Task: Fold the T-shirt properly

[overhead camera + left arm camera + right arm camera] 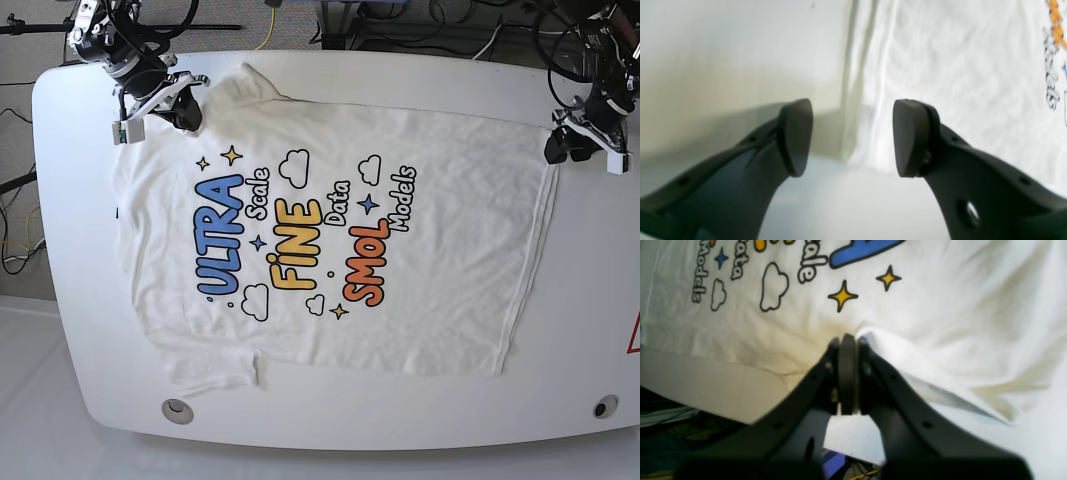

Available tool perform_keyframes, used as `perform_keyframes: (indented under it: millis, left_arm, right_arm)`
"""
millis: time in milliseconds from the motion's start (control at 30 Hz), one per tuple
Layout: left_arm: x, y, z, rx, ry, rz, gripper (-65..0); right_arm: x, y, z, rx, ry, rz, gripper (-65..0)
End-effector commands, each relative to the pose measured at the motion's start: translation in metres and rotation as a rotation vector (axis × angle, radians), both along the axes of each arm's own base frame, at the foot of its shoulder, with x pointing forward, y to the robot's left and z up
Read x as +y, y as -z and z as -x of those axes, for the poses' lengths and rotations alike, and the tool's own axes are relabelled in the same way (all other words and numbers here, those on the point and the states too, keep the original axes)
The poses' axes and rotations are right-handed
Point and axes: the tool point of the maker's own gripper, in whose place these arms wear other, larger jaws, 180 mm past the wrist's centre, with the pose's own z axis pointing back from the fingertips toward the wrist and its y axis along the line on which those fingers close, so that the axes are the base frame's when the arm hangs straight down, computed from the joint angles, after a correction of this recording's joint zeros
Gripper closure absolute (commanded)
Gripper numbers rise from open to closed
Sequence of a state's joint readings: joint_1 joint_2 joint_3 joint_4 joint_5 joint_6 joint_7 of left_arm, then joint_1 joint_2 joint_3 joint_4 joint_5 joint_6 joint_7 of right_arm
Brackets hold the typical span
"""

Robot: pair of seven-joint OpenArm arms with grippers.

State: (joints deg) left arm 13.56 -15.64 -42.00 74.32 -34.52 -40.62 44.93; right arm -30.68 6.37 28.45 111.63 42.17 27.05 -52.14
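While the T-shirt (330,240) lies flat and unfolded, every fold remains. The right gripper (847,340) pinches its edge; the left gripper (852,136) gapes, empty.

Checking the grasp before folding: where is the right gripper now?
Base view, upper left: the right gripper is shut on the T-shirt near its sleeve.

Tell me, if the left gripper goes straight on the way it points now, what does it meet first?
Probably the edge of the T-shirt. The left gripper stands open, and the shirt's side hem lies on the white table directly ahead between its fingertips. Depth is unclear, so it might touch bare table just before the cloth.
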Motion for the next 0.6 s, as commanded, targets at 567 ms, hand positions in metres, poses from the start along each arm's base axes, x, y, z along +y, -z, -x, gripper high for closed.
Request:
perform_keyframes:
  millis: [567]
  left_arm:
    - [-0.032, 0.043, 0.046, 0.285, 0.128, 0.009, -31.0]
  right_arm:
    - [-0.003, -0.009, -0.005, -0.036, 0.0, 0.005, -1.3]
